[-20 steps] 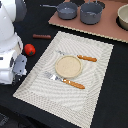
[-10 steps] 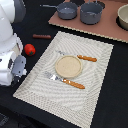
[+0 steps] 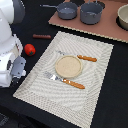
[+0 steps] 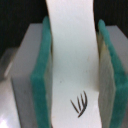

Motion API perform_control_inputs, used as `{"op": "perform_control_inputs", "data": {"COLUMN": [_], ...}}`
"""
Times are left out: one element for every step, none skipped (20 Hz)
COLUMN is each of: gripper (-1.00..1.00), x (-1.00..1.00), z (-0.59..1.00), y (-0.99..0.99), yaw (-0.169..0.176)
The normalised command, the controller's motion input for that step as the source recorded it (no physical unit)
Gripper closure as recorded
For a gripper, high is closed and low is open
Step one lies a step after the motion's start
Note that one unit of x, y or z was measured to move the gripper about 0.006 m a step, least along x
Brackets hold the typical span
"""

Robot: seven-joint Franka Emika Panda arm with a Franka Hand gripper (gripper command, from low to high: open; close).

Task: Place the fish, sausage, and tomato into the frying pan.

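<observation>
the arm (image 3: 11,42) stands bent at nine o'clock of the exterior view, wrist low over the bench (image 3: 117,75). its pincer (image 4: 72,75) clamps the fish (image 4: 72,60) between green pads (image 4: 41,75). the tomato (image 3: 30,49) and sausage (image 3: 42,36) lie beside it; the frying pan (image 3: 66,10) sits at twelve.

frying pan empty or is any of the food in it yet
Empty: the frying pan shows only its bare dark inside. The tomato and sausage lie on the table, and the fish sits between the fingers.
</observation>
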Motion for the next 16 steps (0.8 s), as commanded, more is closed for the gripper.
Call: {"op": "perform_control_inputs", "data": {"gripper": [1.00,1.00,1.00,1.00,1.00,1.00,1.00,1.00,1.00,1.00,1.00,1.00,1.00,1.00,1.00,1.00], "x": [0.00,0.00,0.00,0.07,0.13,0.22,0.25,0.33,0.40,0.39,0.46,0.47,0.47,0.47,0.47,0.47], "z": [1.00,1.00,1.00,1.00,1.00,1.00,1.00,1.00,1.00,1.00,1.00,1.00,1.00,1.00,1.00,1.00], "y": [0.06,0.11,0.21,0.36,0.40,0.47,0.51,0.59,0.69,0.72,0.79,0.83,0.85,0.87,0.87,0.87], "yaw": [0.045,0.039,0.039,0.036,0.047,0.054,0.054,0.035,0.032,0.035,0.028,0.016,0.010,0.003,0.002,0.002]}}
